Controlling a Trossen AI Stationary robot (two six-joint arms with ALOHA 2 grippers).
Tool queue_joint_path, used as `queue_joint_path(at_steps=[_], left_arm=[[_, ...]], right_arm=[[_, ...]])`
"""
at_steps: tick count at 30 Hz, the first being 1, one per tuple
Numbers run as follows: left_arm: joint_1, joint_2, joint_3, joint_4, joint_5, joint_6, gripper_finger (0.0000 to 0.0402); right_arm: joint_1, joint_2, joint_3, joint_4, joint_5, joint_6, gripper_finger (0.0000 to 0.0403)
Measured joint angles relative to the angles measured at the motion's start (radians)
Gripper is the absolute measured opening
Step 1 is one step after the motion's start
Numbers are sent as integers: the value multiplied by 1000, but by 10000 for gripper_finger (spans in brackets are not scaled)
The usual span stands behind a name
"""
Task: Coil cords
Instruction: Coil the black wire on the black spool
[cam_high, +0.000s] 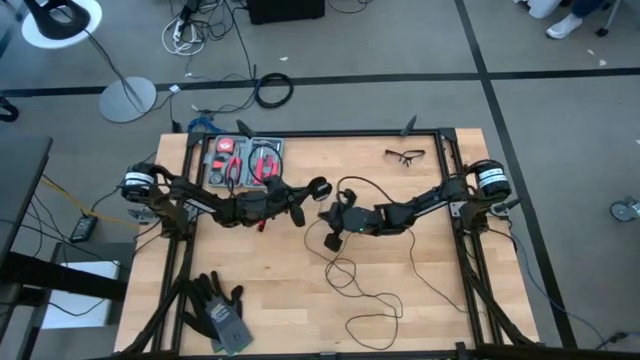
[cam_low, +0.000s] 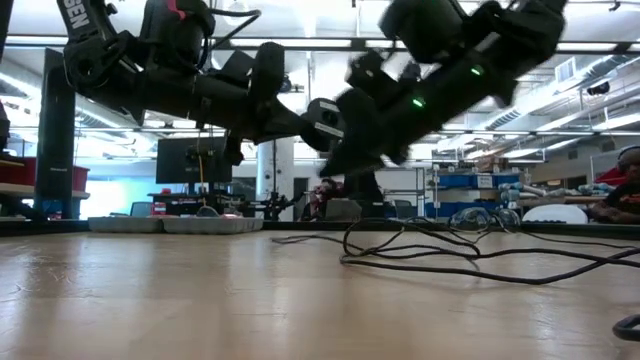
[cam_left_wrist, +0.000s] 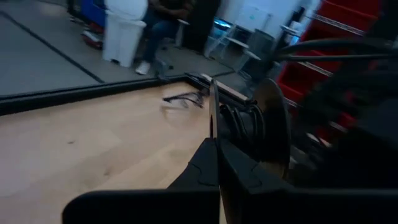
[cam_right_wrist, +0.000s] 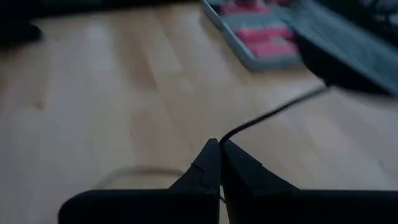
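Landmark: grey tool tray (cam_high: 245, 160), at the table's far edge.
Gloves: dark pair (cam_high: 220, 310), near edge, slightly left of the tray.
Left gripper (cam_high: 318, 187): just right of the tray, fingers closed, holding nothing.
Right gripper (cam_high: 328, 214): right of the tray, fingers closed, cord pinched at the tips.
Cord (cam_high: 375, 290): thin, black, in loose loops right of the tray toward the near edge.
Glasses (cam_high: 405, 155): well right of the tray.

A: Can any lettering be read?
B: Only white letters on the dark arm (cam_low: 75, 20) at the low view's upper left, cut off and too partial to make out.
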Motion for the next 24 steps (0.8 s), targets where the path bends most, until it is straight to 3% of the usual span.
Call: queue_joint_path(at_steps=[9,24], left_arm=[[0,0,0,-80,-50,41,0],[-4,0,1,-327,9,126,0]], right_arm=[[-8,56,117,-5,-26,-173,0],[-34,29,182,-169,-58,-197,0]])
